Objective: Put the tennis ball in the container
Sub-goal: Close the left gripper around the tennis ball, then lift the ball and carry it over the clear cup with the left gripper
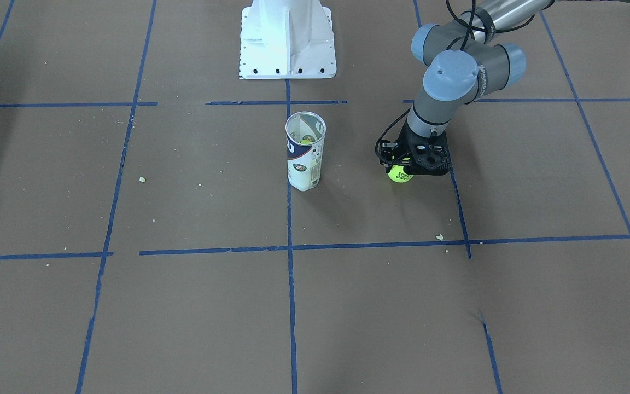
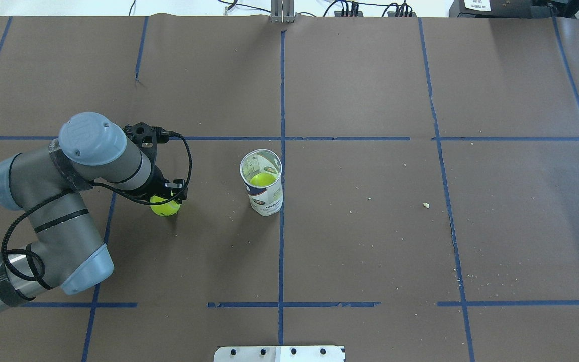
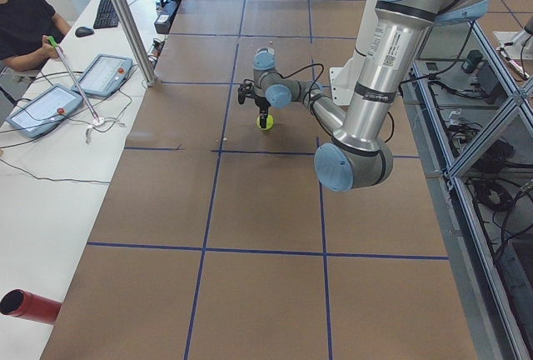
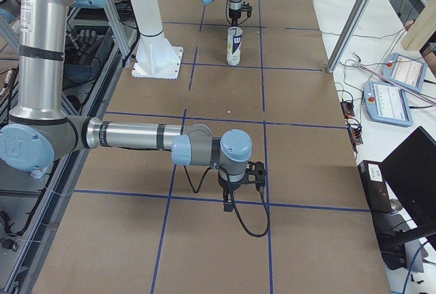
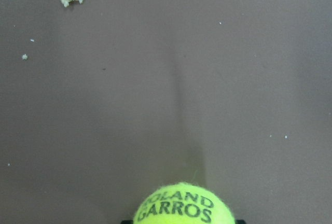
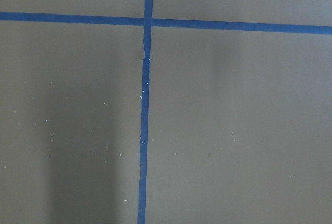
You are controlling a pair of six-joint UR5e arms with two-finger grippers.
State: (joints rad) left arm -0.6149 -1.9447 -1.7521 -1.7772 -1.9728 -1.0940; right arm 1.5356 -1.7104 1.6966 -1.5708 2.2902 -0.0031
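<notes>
The left gripper is closed around the ball, low over the table and well apart from the tube; the tube stands upright, open on top, with another ball inside; the ball looks light, fuzzy and a bit squishy, so it should not slip; holding its two sides at the middle seems best; the right gripper hangs far off; whether it is open or closed cannot be told.
</notes>
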